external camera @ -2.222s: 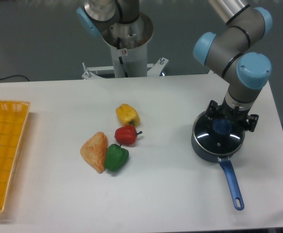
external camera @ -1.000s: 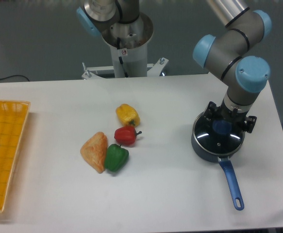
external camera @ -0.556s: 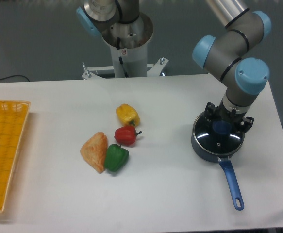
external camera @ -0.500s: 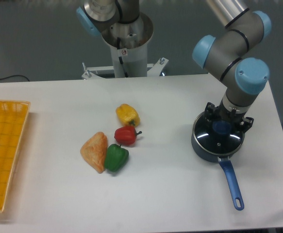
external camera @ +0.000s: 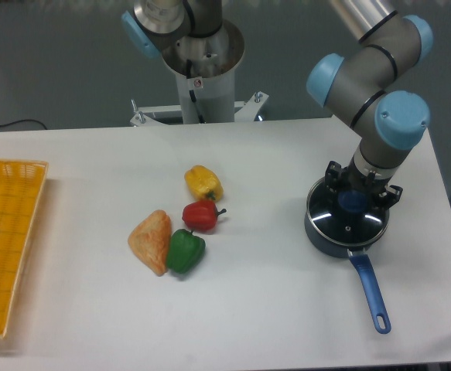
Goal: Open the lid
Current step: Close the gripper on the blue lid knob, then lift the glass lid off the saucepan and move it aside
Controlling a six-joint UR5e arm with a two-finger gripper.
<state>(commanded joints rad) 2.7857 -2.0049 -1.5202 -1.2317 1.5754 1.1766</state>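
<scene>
Currently the lid [external camera: 347, 218] sits on the saucepan [external camera: 341, 236]; the gripper [external camera: 354, 199] straddles its knob, closure indeterminate; lifting remains.

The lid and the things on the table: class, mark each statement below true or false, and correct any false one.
1. The lid sits on the saucepan. True.
2. The end effector is over the lid's blue knob. True.
3. The saucepan's blue handle points toward the back of the table. False: it points toward the front edge, nearest the camera.
4. The green pepper lies inside the yellow basket. False: it lies on the table touching the orange wedge-shaped item, well right of the basket.
5. The red pepper lies between the yellow pepper and the green pepper. True.
</scene>
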